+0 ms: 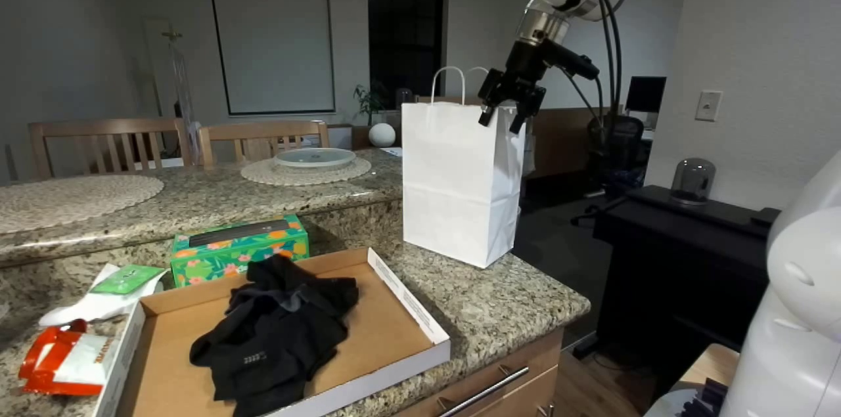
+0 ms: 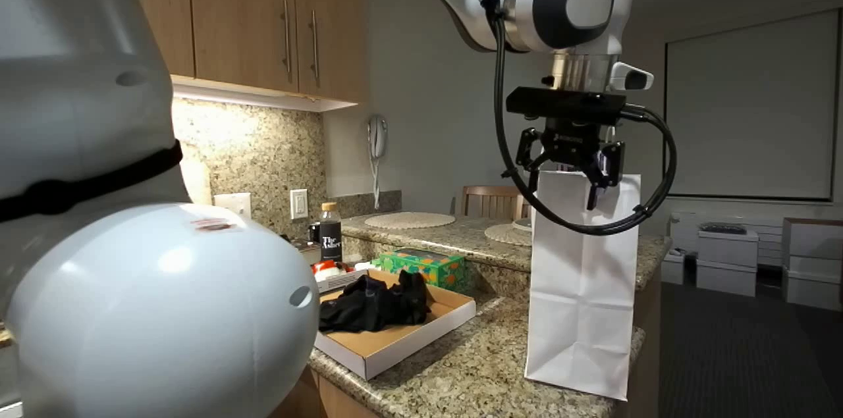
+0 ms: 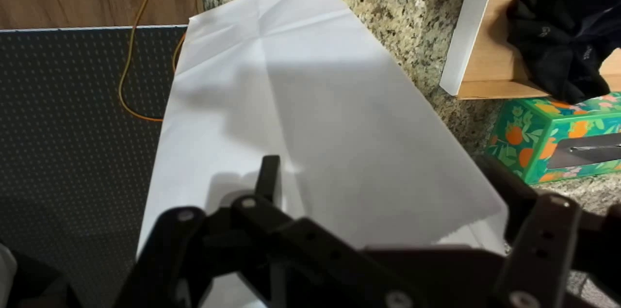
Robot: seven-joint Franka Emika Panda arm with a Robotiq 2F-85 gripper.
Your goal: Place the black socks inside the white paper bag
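- We're seeing the fingers [image 3: 268, 177] of the gripper [image 1: 500, 123] spread wide, holding nothing we can spot, up near the top of the white paper bag [image 2: 583, 286], by its narrow side. Touching the paper or not? We aren't able to tell.
- Biggest worry: a sideways nudge is risking a topple, since the tall bag is standing close to the edge of the granite counter [image 1: 483, 302].
- We're also eyeing the black cable [image 2: 498, 89], which is looping across the bag in an exterior view; if it's really that near, it could be snagging a handle [image 1: 449, 67].
- We're not getting a look down the bag's mouth, so a sloppy drop could be leaving fabric draped over the rim.
- The black socks [image 1: 276, 331] are lying heaped in the cardboard tray [image 1: 384, 322] beside the bag. They're overlapping, so one grab might be pulling up several, and pinching too deep might be dragging the tray.
- Writing: the bottle [image 2: 331, 234], well apart from the bag, is reading "The Asher". Pale marks on the socks and lettering on the red-and-white packet [image 1: 72, 361], beyond the tray from the bag, are beating us.
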